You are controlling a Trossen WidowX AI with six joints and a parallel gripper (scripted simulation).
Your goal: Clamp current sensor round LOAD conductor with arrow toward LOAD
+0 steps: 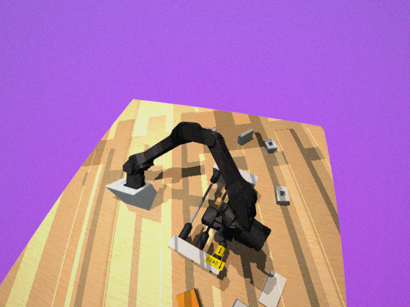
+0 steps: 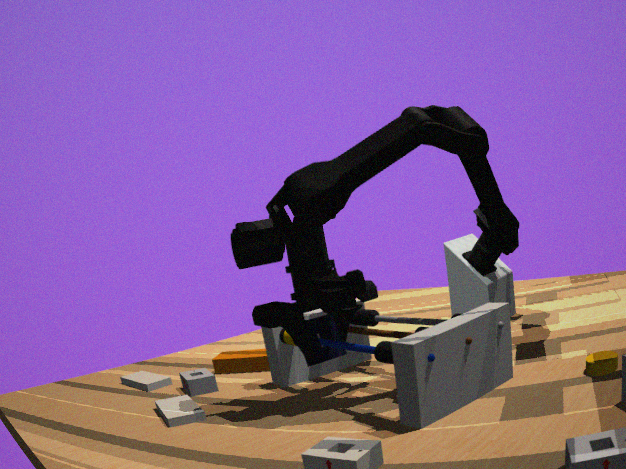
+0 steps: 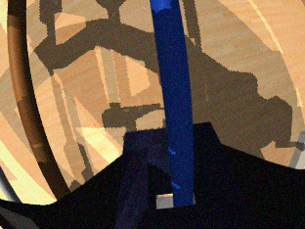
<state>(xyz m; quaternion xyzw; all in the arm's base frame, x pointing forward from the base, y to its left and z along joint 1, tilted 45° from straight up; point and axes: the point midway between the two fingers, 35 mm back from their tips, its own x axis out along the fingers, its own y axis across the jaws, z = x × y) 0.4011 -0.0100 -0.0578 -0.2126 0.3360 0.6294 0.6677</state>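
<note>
The blue conductor (image 2: 355,347) (image 3: 177,82) runs between two pale end walls; the yellow LOAD marker (image 1: 213,261) is at its near end in the top view. My gripper (image 1: 224,232) (image 2: 322,339) (image 3: 171,155) points down over this conductor and is shut on the dark sensor. The sensor (image 2: 326,327) (image 3: 134,180) is navy and nearly merges with the black fingers. In the wrist view the conductor passes between its two sides. Its arrow and latch are not visible, so direction and latching cannot be told.
A brown conductor (image 3: 20,72) and a grey conductor (image 1: 202,200) (image 2: 407,321) run beside the blue one. The end walls (image 1: 194,252) (image 2: 454,369) stand close. Grey blocks (image 1: 281,197), a pale plate (image 1: 272,288), an orange block (image 1: 188,298) and a yellow disc (image 2: 600,364) lie around.
</note>
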